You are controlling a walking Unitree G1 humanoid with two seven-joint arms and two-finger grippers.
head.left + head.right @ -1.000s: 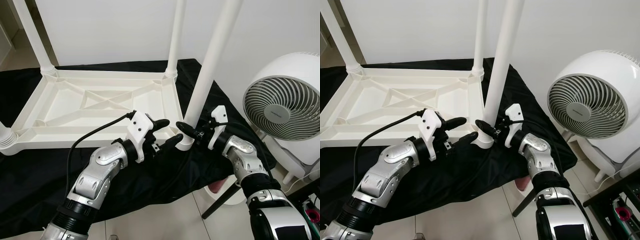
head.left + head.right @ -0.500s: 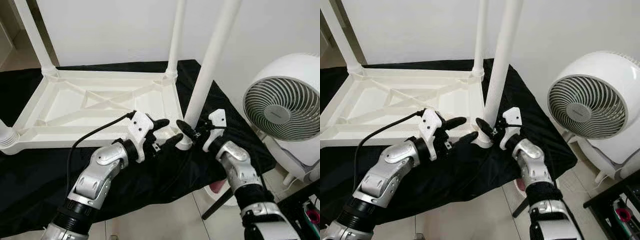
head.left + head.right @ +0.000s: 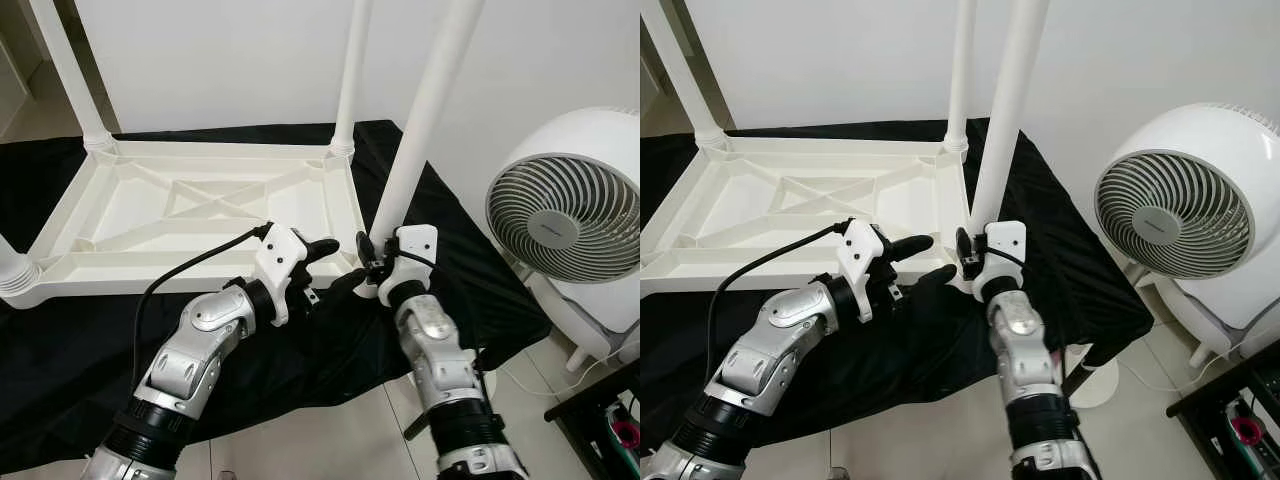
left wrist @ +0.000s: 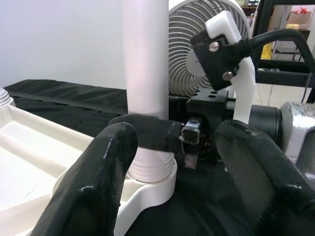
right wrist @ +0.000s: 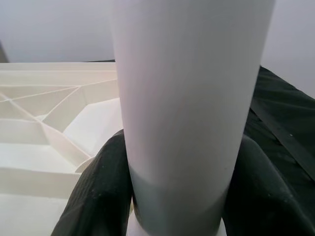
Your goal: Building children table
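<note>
The white children's table [image 3: 200,210] lies upside down on a black cloth [image 3: 60,340], its legs pointing up. My right gripper [image 3: 372,262] is shut on the near right leg [image 3: 420,130] just above its socket at the table's corner. In the right wrist view, black fingers [image 5: 98,191] hug both sides of that leg [image 5: 192,98]. My left gripper [image 3: 335,265] is open just left of the same corner, touching nothing. Through its fingers [image 4: 93,187] the left wrist view looks at the leg's base [image 4: 145,59] and the right gripper's finger [image 4: 147,135] across it.
A large white fan [image 3: 570,210] stands on the floor close to the right of the table. Two more legs [image 3: 350,80] [image 3: 65,70] rise at the far corners before a white wall. Tiled floor [image 3: 330,440] lies in front, a dark frame [image 3: 600,390] at lower right.
My right forearm has swung from the right side round to the front, so its gripper now grips the leg from the near side. The left arm has barely moved.
</note>
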